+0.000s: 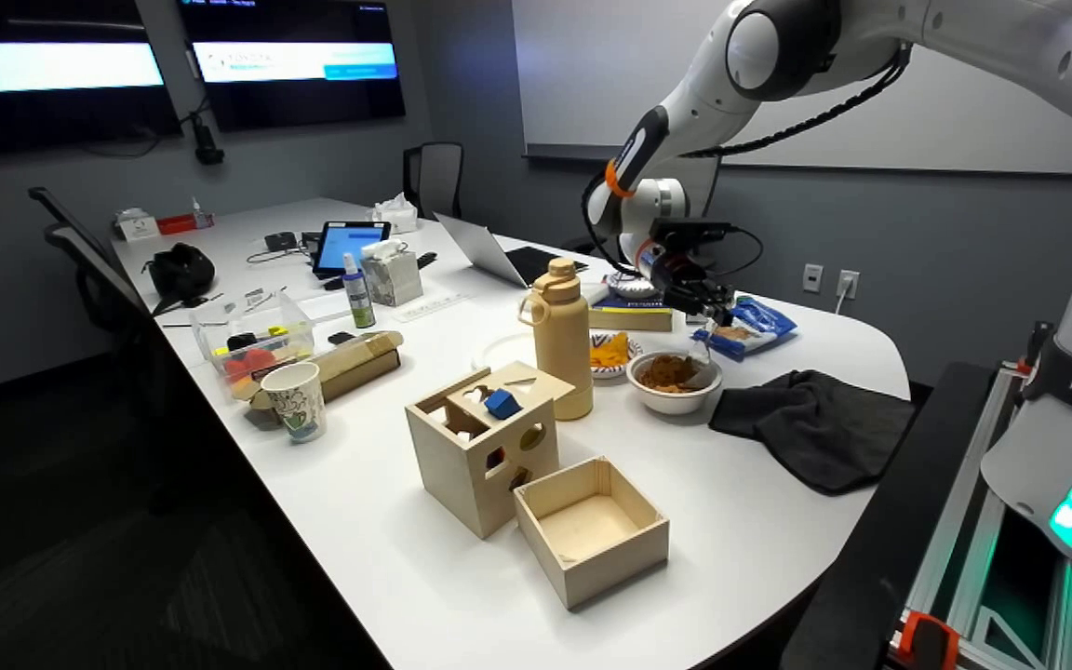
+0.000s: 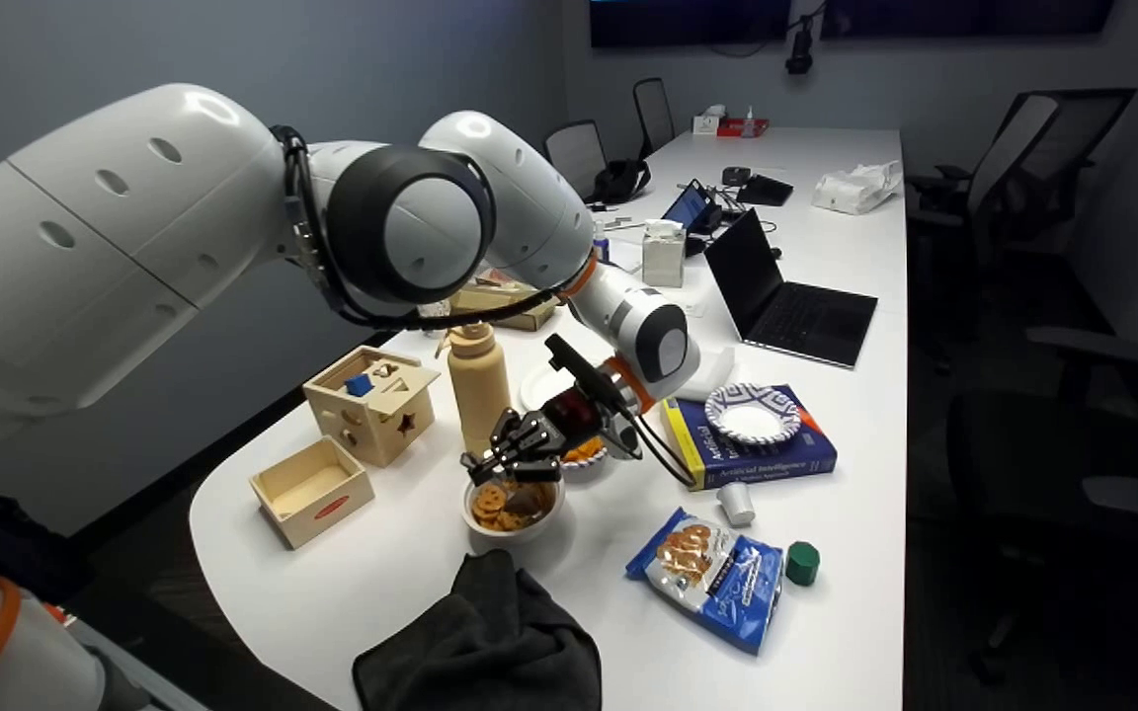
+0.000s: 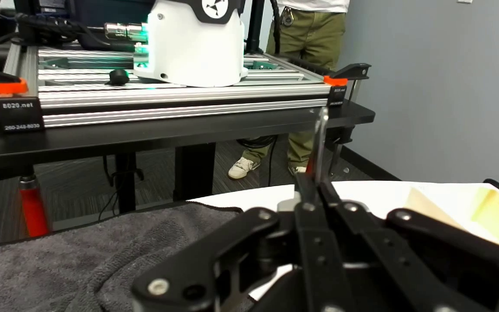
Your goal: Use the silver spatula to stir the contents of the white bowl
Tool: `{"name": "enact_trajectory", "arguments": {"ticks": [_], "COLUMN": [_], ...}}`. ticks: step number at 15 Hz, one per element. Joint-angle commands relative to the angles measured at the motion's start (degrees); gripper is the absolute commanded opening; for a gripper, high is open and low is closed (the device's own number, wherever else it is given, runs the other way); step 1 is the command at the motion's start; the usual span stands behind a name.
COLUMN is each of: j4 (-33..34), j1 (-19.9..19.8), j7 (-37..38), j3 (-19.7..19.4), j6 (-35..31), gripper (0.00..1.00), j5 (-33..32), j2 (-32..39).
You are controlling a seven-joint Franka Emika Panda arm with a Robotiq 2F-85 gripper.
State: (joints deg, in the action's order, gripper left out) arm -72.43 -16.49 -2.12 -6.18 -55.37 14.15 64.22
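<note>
The white bowl (image 1: 669,402) stands on the table and also shows in an exterior view (image 2: 514,536). Its contents, a reddish-brown mass of small pieces (image 1: 664,374), show as tan round pieces in an exterior view (image 2: 496,508). My gripper (image 1: 720,314) is above the bowl; it also shows in an exterior view (image 2: 476,468). In the wrist view my gripper (image 3: 316,193) is shut on the silver spatula (image 3: 320,145), whose thin end sticks up past the fingertips. The spatula's blade (image 1: 705,375) is down in the bowl, among the contents. The fingers hide most of the bowl in the wrist view.
A tan bottle (image 1: 562,344) and a patterned plate with orange food (image 1: 612,351) stand close to the bowl. A dark cloth (image 1: 810,423) lies before it. A blue snack bag (image 2: 712,578), a book (image 2: 757,454), a wooden shape box (image 1: 485,447) and a wooden tray (image 1: 592,558) are around.
</note>
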Motion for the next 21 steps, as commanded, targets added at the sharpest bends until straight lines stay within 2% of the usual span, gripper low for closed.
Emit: {"name": "enact_trajectory", "arguments": {"ticks": [1,8,11,21], "j4": [-3.07,-5.82,-6.51,-12.22], "j1": [0.04,1.03,2.05,2.82], "j7": [0.13,-0.32,-0.40,-2.71], "j3": [-0.77,-0.99,-0.72,1.03], "j6": [-0.72,-0.83,-3.32,-25.66], "gripper": [0.01,0.01,0.01,0.01], "j5": [0.12,-0.98,-0.90,0.28], "j2": [-4.21,-9.40,-10.90,-13.84]}}
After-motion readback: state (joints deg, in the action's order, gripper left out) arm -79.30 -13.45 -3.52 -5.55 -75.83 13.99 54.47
